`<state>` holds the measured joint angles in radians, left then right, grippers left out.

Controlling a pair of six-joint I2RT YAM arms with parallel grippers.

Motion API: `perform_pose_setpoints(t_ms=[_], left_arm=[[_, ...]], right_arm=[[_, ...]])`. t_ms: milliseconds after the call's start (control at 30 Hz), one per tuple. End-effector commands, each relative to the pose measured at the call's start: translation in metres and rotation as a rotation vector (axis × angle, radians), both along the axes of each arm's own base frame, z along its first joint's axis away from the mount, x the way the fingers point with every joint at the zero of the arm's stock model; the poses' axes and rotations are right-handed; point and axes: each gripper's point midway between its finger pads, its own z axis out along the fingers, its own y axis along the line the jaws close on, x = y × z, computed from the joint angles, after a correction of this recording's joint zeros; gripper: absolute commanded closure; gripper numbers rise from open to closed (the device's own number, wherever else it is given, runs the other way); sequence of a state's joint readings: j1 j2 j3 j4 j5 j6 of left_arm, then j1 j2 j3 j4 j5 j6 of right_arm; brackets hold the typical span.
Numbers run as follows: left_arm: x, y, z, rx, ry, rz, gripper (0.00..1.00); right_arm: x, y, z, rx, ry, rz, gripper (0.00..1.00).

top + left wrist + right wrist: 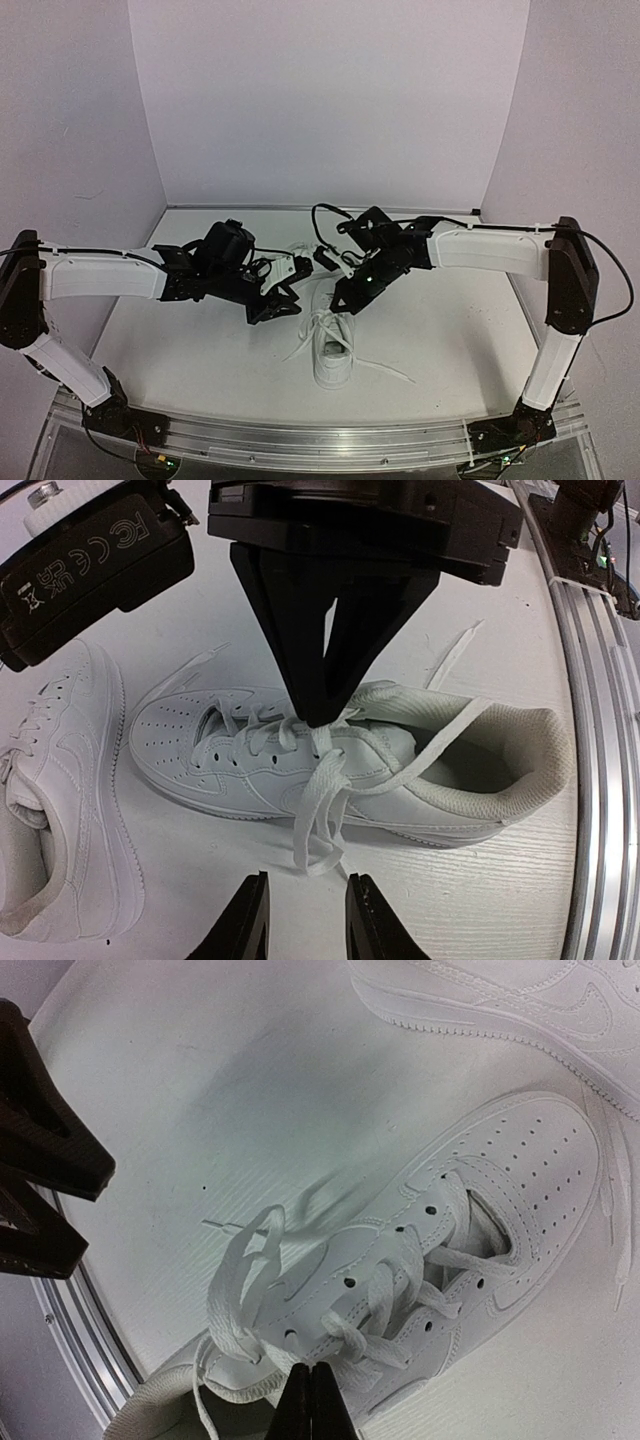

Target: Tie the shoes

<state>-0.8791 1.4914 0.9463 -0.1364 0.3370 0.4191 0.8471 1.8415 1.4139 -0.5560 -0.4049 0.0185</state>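
Observation:
A white shoe (332, 352) lies mid-table, toe away from the arm bases, with its laces loose; one lace end (385, 372) trails right. In the left wrist view this shoe (240, 770) lies on its sole, and a lace loop (320, 820) hangs over its side. My left gripper (305, 905) stands open just short of that loop, nothing between its fingers. My right gripper (310, 1405) is shut, its tips pressed together above the lace crossing (400, 1325) near the tongue; no lace shows between them. The second shoe (60, 810) sits behind, partly hidden under the arms.
An aluminium rail (320, 440) runs along the table's near edge, close to the shoe's heel in the left wrist view (600, 730). White booth walls close off the back and sides. Both arms hang over the middle of the table (200, 340).

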Motion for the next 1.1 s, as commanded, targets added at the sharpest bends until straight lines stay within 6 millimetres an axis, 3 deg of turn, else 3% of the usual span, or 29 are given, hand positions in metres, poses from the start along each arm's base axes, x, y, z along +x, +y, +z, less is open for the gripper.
perform_pose_setpoints(t_ms=[0,400,633,833,1067], left_arm=[[-0.001,-0.003,0.019,-0.052,-0.041,-0.002,0.72],[-0.005,-0.005,0.014,-0.027,-0.068,-0.014,0.73],[-0.024,-0.02,0.006,0.058,-0.252,-0.096,0.78],[-0.025,-0.031,0.015,0.078,-0.376,-0.141,0.8],[-0.028,-0.041,0.006,0.148,-0.455,-0.207,0.8]], right_arm=[[0.002,-0.003,0.035,0.043,-0.069,-0.02,1.0],[-0.002,-0.008,0.04,0.073,-0.074,-0.045,1.0],[-0.005,-0.008,0.042,0.103,-0.064,-0.055,1.0],[-0.006,-0.007,0.04,0.121,-0.052,-0.067,1.0],[-0.005,-0.007,0.038,0.139,-0.042,-0.073,1.0]])
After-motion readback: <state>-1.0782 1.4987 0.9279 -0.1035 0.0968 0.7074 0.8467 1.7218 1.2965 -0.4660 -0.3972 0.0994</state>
